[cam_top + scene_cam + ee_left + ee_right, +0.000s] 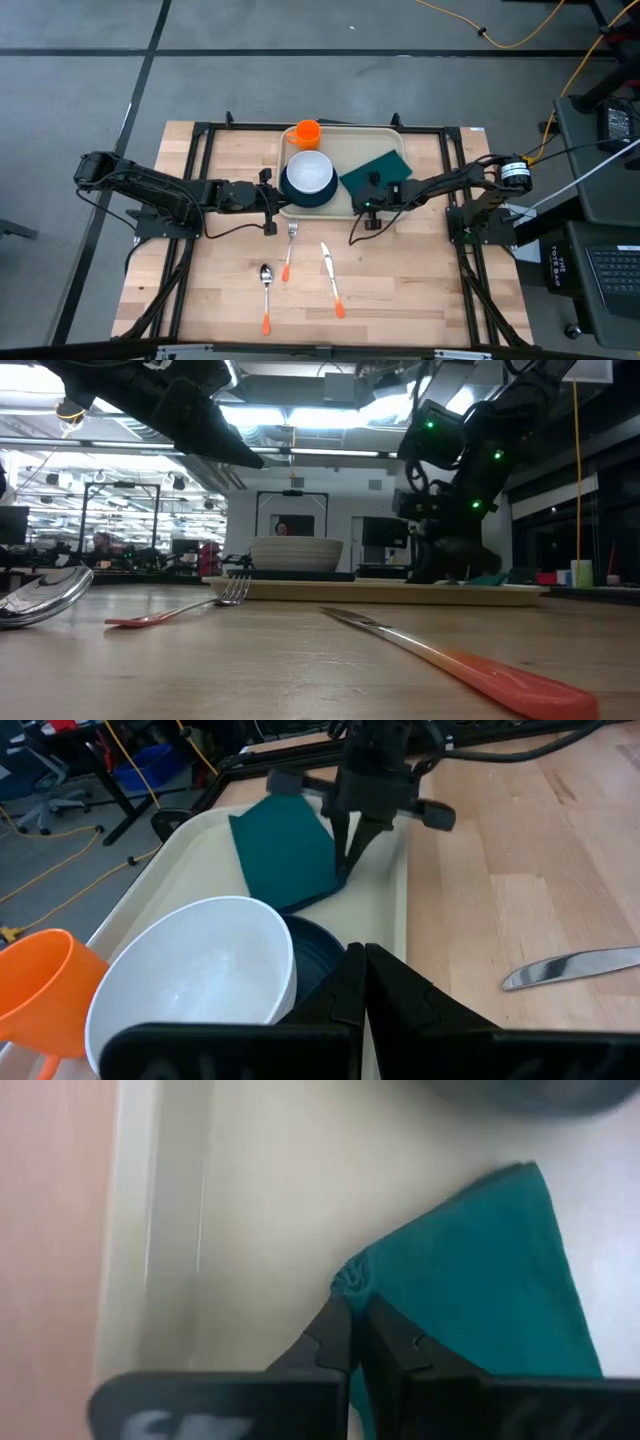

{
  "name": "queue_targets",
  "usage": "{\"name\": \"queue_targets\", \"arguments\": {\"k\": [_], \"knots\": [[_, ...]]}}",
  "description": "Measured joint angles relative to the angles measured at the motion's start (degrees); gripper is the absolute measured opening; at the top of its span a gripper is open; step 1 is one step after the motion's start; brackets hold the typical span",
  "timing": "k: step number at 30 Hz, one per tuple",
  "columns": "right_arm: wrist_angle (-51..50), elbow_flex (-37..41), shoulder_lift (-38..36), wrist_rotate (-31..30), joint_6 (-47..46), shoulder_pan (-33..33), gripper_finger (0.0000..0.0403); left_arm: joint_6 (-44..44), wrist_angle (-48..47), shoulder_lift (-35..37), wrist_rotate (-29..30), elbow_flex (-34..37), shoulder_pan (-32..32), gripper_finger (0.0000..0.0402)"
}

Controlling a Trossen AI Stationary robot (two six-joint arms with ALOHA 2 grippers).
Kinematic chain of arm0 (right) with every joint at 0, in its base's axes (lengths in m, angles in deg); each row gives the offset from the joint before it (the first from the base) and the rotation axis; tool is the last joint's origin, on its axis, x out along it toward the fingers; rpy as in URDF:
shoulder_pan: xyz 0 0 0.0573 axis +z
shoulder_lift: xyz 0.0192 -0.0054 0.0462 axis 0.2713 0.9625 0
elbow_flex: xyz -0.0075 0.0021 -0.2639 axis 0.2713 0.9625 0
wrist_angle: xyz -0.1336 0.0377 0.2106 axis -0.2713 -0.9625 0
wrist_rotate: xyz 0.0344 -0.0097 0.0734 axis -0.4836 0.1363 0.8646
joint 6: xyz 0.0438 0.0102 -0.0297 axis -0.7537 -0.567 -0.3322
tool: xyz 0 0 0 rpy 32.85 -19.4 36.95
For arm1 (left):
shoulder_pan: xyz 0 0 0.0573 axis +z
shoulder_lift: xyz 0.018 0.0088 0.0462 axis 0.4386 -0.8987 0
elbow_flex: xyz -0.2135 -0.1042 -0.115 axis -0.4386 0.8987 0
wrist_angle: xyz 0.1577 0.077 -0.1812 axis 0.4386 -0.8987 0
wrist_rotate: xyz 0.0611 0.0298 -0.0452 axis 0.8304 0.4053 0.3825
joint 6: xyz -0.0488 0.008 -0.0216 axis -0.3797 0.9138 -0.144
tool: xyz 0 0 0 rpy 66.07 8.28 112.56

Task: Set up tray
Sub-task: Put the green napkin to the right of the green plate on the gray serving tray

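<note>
The tray, a large cream plastic rectangle with rounded corners and a raised rim, lies flat toward the twelve o'clock edge of the pale wooden counter, midway between the two arms. On it sit a round dark teal plate with a white bowl in it, a small orange plastic cup at the tray's eleven o'clock corner, and a dark green cloth napkin at its three o'clock side.

The right end effector is on the tray with its fingers pinched shut on a puckered corner of the napkin, near the tray's five o'clock corner. The left end effector is closed and holds nothing, hovering at the plate's nine o'clock edge.

Off the tray, toward six o'clock, lie a fork, a knife and a spoon, each with a steel head and an orange handle.

The tray looks stiff and light, but its smooth plastic is probably slippery, and loaded with crockery it would tip if lifted from one side. The rim is the sensible place to grip, ideally at both short ends at once. The napkin is limp and will drape and fold when lifted by a corner.
</note>
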Motion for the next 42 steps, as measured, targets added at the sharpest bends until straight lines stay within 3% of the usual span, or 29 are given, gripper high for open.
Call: {"name": "queue_targets", "arguments": {"k": [15, 24, 42], "knots": [[-1.7, 0.0, -8.9, 1.4, 27.9, -5.7, 0.0012, 0.0, 0.3, 0.0, 0.0, 0.0, 0.0, 0.0003], [-2.7, 0.0, -8.9, 11.0, 27.0, -5.9, 0.0012, 0.0, 0.3, 0.0, 0.0, 0.0, 0.0, 0.0001], [-20.9, 0.0, -8.9, 8.9, 26.5, -1.2, 0.0012, -0.7, 0.3, 0.0, -0.2, 0.0, 0.0, 0.0004]]}}
